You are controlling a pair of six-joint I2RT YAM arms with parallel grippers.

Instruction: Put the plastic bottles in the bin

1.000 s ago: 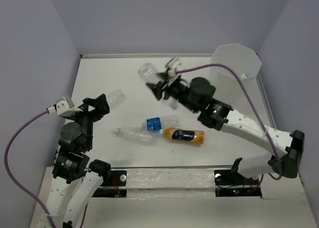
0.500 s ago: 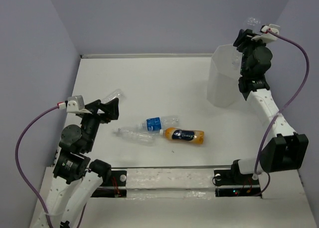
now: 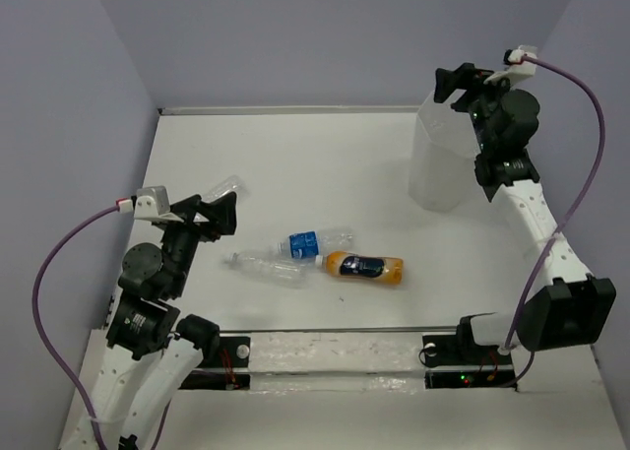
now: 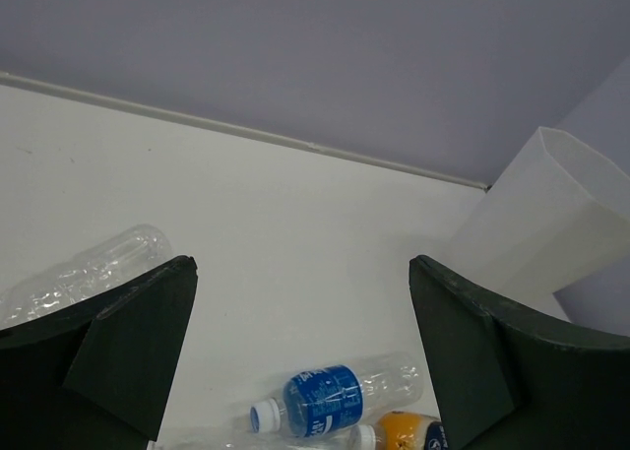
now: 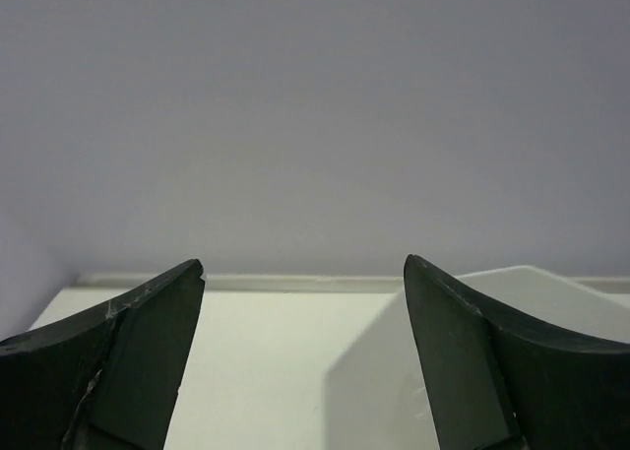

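The tall white bin (image 3: 443, 164) stands at the back right. My right gripper (image 3: 455, 84) hangs over its rim, open; in the right wrist view the gripper (image 5: 303, 263) has nothing between its fingers and the bin (image 5: 443, 371) lies below. On the table lie a blue-labelled bottle (image 3: 315, 241), an orange bottle (image 3: 366, 267) and a clear bottle (image 3: 264, 266). Another clear bottle (image 3: 228, 187) lies just beyond my open left gripper (image 3: 224, 214). The left wrist view shows that gripper (image 4: 303, 263) empty, above the clear bottle (image 4: 89, 273), the blue-labelled bottle (image 4: 330, 399) and the orange bottle (image 4: 409, 435).
Lilac walls close the white table (image 3: 325, 164) on three sides. The bin (image 4: 536, 219) sits close to the right wall. A purple cable (image 3: 581, 115) loops off the right wrist; another trails from the left wrist (image 3: 49, 273).
My right arm swung from mid-table to above the bin carrying a clear bottle, then its jaws opened; the bottle no longer shows. The left arm shifted only slightly.
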